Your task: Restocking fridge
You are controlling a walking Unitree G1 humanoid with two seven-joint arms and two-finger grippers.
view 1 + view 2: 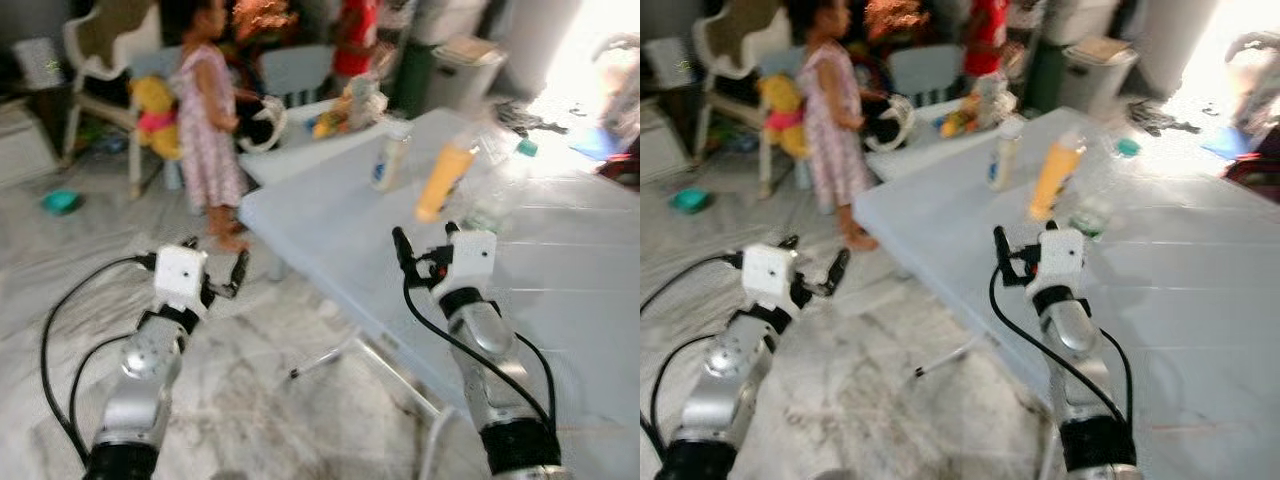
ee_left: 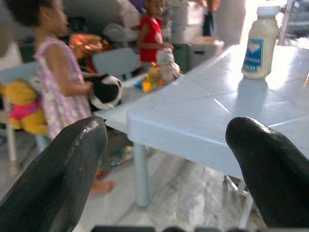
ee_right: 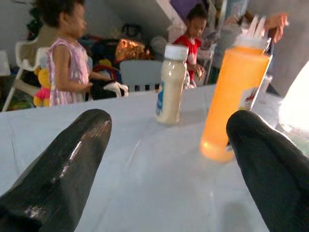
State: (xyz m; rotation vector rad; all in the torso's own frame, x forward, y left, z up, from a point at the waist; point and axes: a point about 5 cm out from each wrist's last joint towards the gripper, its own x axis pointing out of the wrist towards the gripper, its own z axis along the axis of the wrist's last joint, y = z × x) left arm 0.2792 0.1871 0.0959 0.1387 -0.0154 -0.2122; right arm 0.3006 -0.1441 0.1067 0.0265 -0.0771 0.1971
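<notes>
1. The right gripper (image 3: 169, 159) hovers over the near part of the pale blue table (image 1: 560, 270), fingers spread wide and holding nothing.
2. The orange bottle (image 3: 235, 96) stands upright at about 1 o'clock from it, long axis vertical, apart from the fingers; the right arm is clearly the nearer.
3. The white bottle (image 3: 170, 83) stands beyond at 12 o'clock, upright, near the orange one but not touching.
4. The left gripper (image 2: 166, 159) is off the table's edge over the marbled floor (image 1: 260, 400), also spread and empty.
5. Both bottles look like smooth, round plastic with white caps, though blur makes the labels unreadable.
6. Two children (image 1: 212, 120) stand beyond the table.
</notes>
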